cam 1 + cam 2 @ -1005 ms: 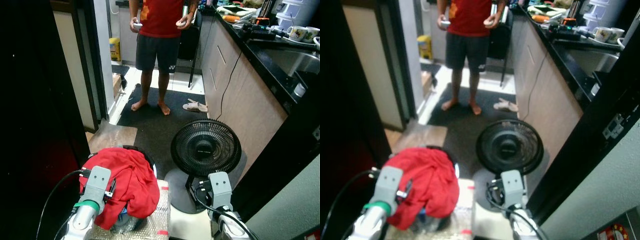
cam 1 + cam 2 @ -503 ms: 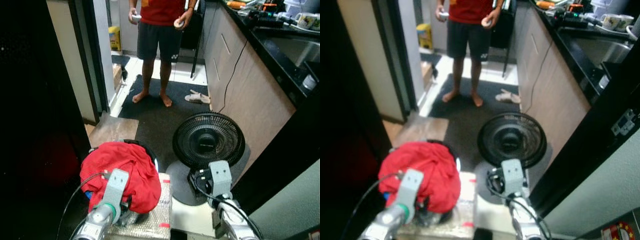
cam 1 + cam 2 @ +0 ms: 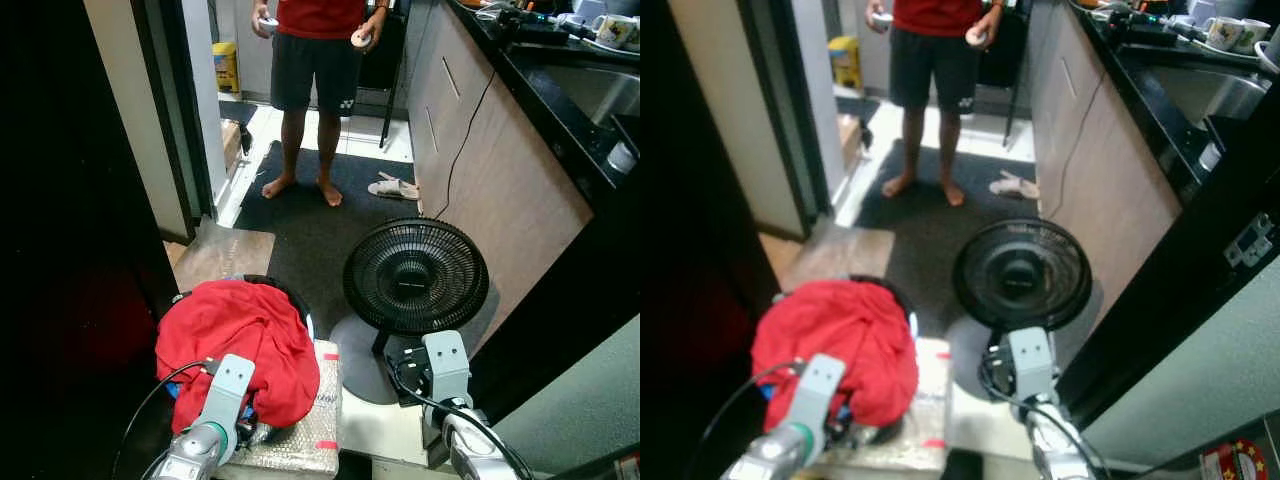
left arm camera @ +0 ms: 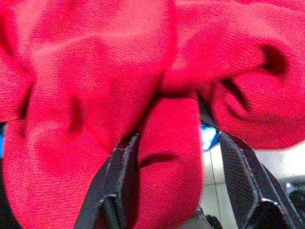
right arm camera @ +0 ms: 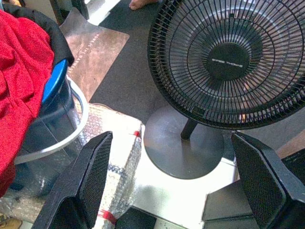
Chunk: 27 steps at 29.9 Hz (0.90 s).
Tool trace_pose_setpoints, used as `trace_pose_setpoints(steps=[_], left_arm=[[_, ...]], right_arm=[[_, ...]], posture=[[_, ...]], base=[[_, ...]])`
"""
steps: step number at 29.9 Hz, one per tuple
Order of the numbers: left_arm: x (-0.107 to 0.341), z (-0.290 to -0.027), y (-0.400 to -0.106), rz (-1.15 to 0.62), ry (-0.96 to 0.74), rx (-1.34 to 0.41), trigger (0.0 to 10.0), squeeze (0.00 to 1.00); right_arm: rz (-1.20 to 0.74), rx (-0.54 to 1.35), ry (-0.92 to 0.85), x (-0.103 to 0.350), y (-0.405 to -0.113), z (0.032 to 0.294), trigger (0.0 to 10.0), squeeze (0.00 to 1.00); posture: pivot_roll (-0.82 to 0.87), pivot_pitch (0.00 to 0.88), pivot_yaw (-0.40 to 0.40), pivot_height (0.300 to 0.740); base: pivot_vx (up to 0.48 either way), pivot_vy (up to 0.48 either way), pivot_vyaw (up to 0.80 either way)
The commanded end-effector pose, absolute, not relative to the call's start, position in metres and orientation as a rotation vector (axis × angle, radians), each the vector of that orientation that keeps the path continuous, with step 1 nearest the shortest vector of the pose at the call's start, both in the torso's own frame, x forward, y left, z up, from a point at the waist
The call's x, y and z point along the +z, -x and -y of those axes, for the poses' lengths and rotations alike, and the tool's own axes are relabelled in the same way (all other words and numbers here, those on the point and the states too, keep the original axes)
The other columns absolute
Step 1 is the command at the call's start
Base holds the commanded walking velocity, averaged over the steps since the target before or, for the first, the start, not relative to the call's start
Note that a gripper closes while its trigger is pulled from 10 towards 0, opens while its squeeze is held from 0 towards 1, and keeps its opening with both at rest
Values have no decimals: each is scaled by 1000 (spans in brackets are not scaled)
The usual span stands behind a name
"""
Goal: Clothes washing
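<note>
A red garment point(image 3: 235, 335) lies heaped over a blue and black basket point(image 5: 52, 83) on the floor at my lower left. My left gripper point(image 4: 176, 138) is at the heap's near edge. It is open, and a fold of the red garment point(image 4: 167, 157) bulges between its two black fingers point(image 4: 121, 176). My right gripper point(image 5: 171, 136) hangs open and empty over the round base of a black floor fan point(image 3: 415, 277), apart from the basket.
A person point(image 3: 318, 60) stands barefoot on a dark mat at the far end of the narrow kitchen. A counter point(image 3: 560, 90) runs along the right. Slippers point(image 3: 393, 187) lie by it. A bubble-wrapped pad point(image 3: 310, 425) lies beside the basket.
My left gripper has come down from the garment's left side to its near edge, and cloth now sits between its fingers. The camera tilted slightly; the right arm stayed put.
</note>
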<state>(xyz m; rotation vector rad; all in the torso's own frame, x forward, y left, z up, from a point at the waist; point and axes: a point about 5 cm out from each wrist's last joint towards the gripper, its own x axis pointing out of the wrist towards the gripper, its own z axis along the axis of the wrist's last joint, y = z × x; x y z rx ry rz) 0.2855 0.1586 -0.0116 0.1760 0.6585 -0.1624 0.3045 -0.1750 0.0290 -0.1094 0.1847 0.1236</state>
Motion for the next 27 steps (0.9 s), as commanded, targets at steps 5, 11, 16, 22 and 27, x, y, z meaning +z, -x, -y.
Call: trace_pose_setpoints(steps=[5,11,16,22,27], left_arm=[[-16,-171,-279,-668,-131,-105,0,0],[-15,-172,-279,-659,-128,-103,0,0],[-22,-178,-269,-671,-191,-100,0,0],[5,-171,-275,-469,-113,-164,0,0],[41,-159,-278,-303,-47,-256,10000,0]], right_arm=[[-223,122,106,22,-300,176,10000,0],[-223,124,105,22,-300,175,10000,0],[-220,127,101,23,-301,172,10000,0],[-182,129,91,28,-303,172,10000,0],[-121,138,67,38,-307,169,10000,0]], posture=[[14,106,-22,740],[15,106,-21,740],[13,99,-21,740],[11,90,-19,740],[16,88,-21,740]], base=[[0,0,0],[0,0,0],[0,0,0],[0,0,0],[0,0,0]])
